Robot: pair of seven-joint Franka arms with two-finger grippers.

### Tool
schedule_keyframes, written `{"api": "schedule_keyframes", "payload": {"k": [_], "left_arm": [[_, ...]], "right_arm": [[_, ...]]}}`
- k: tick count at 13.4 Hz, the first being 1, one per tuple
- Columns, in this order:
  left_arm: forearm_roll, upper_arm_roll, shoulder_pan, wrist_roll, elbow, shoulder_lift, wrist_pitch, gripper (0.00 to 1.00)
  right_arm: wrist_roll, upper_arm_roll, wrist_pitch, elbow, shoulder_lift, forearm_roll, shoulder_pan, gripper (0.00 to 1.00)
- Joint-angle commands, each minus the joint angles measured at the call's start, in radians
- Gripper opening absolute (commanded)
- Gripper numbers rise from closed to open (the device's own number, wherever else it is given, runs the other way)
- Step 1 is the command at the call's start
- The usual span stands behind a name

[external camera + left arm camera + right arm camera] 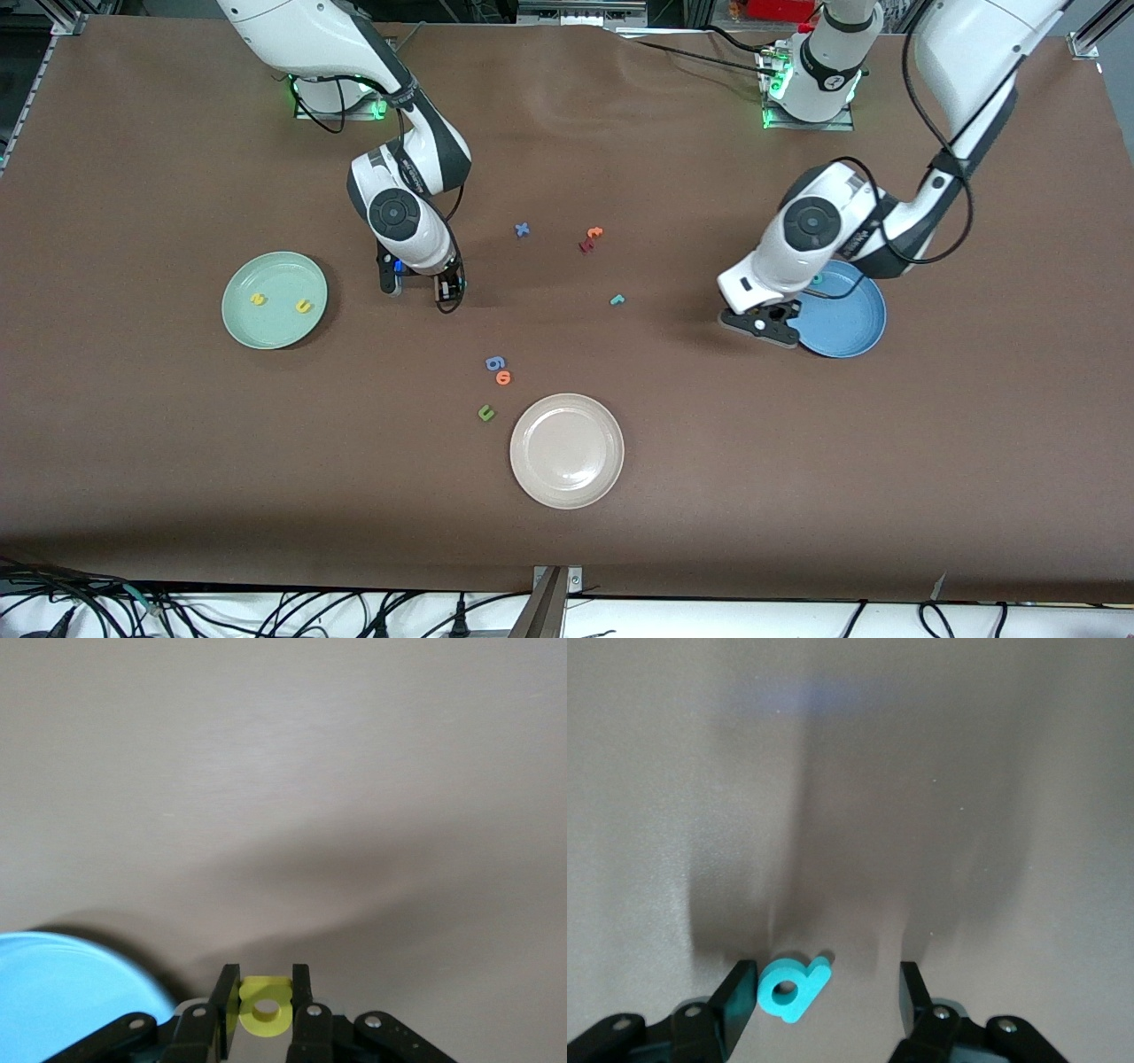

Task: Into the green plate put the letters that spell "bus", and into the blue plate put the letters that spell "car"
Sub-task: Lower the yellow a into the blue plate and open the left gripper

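Note:
My left gripper [264, 994] is shut on the yellow a [264, 1012], held upright between its fingers. It hangs just beside the rim of the blue plate [846, 323], on the side toward the right arm's end. A small teal letter [817, 279] lies in that plate. My right gripper [828, 992] is down at the table, open, with the teal b [793, 989] lying flat between its jaws against one finger. The green plate [276, 335] holds the yellow s [258, 299] and yellow u [304, 307]. The teal r [617, 299] lies on the table mid-way between the arms.
A cream plate [567, 450] sits nearer the front camera. Beside it lie a blue g-like letter [494, 362], an orange o [504, 377] and a dark green u [485, 412]. A blue x [522, 230], an orange t [594, 233] and a dark red letter [585, 245] lie farther back.

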State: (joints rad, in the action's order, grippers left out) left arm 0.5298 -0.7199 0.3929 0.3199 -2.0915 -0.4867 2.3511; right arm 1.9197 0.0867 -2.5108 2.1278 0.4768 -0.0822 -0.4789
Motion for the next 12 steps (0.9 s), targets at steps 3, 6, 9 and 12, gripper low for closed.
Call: {"api": "schedule_keyframes", "payload": {"k": [3, 6, 9, 12], "left_arm": [[0.021, -0.029, 0.150, -0.139, -0.025, 0.028, -0.032, 0.15], [0.021, -0.139, 0.292, -0.159, -0.064, 0.043, -0.053, 0.15], [0.024, -0.252, 0.467, -0.202, -0.113, 0.043, -0.056, 0.17], [0.024, -0.276, 0.498, -0.190, -0.121, 0.040, -0.061, 0.76]], "right_arm": [[0.024, 0.001, -0.112, 0.070, -0.027, -0.005, -0.006, 0.73], [0.031, 0.002, -0.134, 0.070, -0.020, -0.005, -0.007, 0.73], [0.030, 0.002, -0.135, 0.069, -0.018, -0.004, -0.018, 0.54], [0.013, 0.002, -0.135, 0.069, -0.018, -0.004, -0.018, 0.27]]}}
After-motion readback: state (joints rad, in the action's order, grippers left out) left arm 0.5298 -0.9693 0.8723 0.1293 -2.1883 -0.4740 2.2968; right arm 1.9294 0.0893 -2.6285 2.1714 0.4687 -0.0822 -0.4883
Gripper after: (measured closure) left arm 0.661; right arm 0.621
